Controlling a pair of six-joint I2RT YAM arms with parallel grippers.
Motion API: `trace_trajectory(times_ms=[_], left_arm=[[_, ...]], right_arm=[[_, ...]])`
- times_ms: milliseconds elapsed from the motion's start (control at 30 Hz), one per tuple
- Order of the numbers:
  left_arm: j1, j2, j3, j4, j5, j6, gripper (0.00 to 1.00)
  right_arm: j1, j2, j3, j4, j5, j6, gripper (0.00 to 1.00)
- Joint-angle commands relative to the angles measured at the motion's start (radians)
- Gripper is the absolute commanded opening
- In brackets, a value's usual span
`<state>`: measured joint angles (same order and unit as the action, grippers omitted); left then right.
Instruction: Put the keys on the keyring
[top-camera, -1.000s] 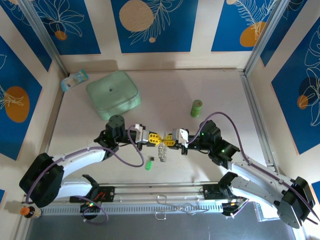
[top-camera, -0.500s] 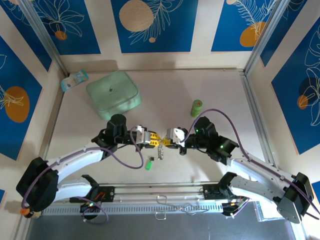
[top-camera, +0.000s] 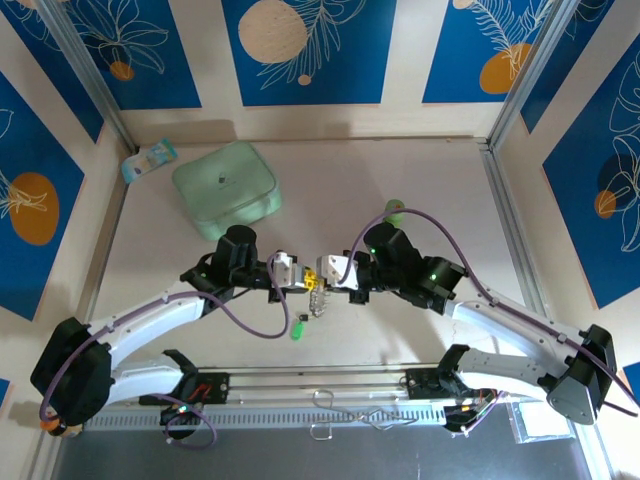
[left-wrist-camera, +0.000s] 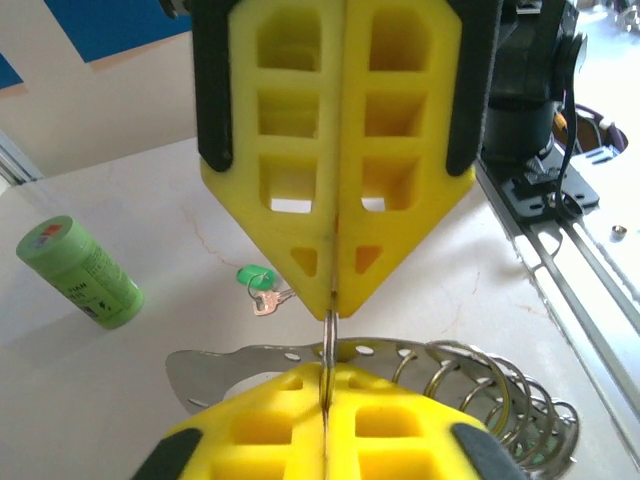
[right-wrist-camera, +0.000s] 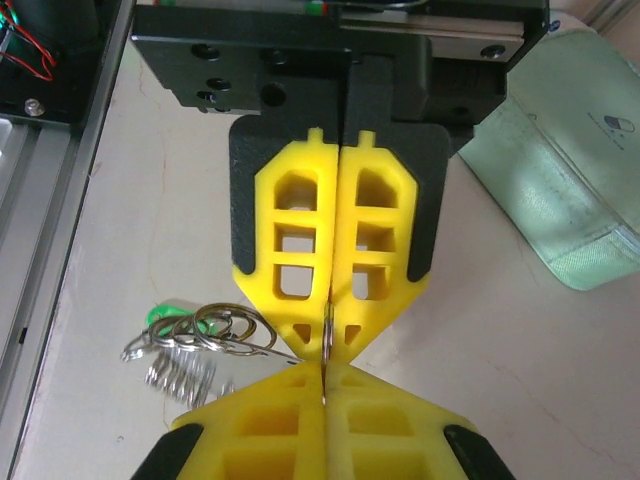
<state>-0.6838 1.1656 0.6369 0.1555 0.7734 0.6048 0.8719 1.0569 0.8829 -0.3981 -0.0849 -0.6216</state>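
Left fingers (left-wrist-camera: 290, 180) and right fingers (right-wrist-camera: 375, 250) were both clamped shut on one wire loop of the keyring (left-wrist-camera: 480, 385), tip to tip, on the near side of the mint box (top-camera: 225, 188). Coils dangled under the pinch. One green key (left-wrist-camera: 258, 283) lay loose on the counter (top-camera: 400, 330), farther from the box.

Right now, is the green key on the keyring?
No, the key lies alone on the table, apart from the keyring.

Mint box (top-camera: 226, 188), green cylinder (left-wrist-camera: 80, 272), perhaps a wipes packet (top-camera: 149, 160).
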Motion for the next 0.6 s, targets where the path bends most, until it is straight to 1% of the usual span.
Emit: trace_trajectory(times_ms=[0, 67, 100, 133, 167, 233, 267, 333, 367, 467, 567], left_arm=[[-0.008, -0.015, 0.03, 0.012, 0.024, 0.003, 0.0], [-0.008, -0.017, 0.025, 0.033, 0.035, -0.007, 0.0], [-0.008, -0.019, 0.022, 0.04, 0.04, -0.01, 0.0], [-0.008, -0.021, 0.017, 0.052, 0.048, -0.015, 0.0], [-0.008, -0.024, 0.009, 0.073, 0.056, -0.025, 0.0], [-0.008, -0.026, -0.012, 0.13, 0.076, -0.054, 0.0], [-0.008, -0.026, -0.023, 0.165, 0.086, -0.074, 0.0], [-0.008, -0.023, -0.042, 0.228, 0.102, -0.109, 0.0], [-0.008, -0.021, -0.051, 0.256, 0.109, -0.125, 0.0], [-0.008, -0.011, -0.069, 0.323, 0.123, -0.164, 0.0], [-0.008, 0.003, -0.071, 0.336, 0.128, -0.174, 0.0]], right_arm=[[0.021, 0.011, 0.044, -0.011, -0.002, -0.016, 0.0], [0.01, 0.004, 0.036, 0.004, -0.027, 0.009, 0.0], [-0.002, -0.006, 0.025, 0.028, -0.047, 0.032, 0.06], [-0.028, -0.028, -0.002, 0.068, -0.087, 0.059, 0.16], [-0.057, -0.056, -0.043, 0.124, -0.142, 0.085, 0.21], [-0.112, -0.115, -0.143, 0.268, -0.242, 0.147, 0.28], [-0.135, -0.141, -0.195, 0.352, -0.282, 0.181, 0.3], [-0.161, -0.166, -0.26, 0.451, -0.318, 0.228, 0.3], [-0.17, -0.167, -0.278, 0.472, -0.326, 0.246, 0.3], [-0.171, -0.155, -0.289, 0.478, -0.337, 0.255, 0.29], [-0.171, -0.148, -0.297, 0.496, -0.361, 0.264, 0.28]])
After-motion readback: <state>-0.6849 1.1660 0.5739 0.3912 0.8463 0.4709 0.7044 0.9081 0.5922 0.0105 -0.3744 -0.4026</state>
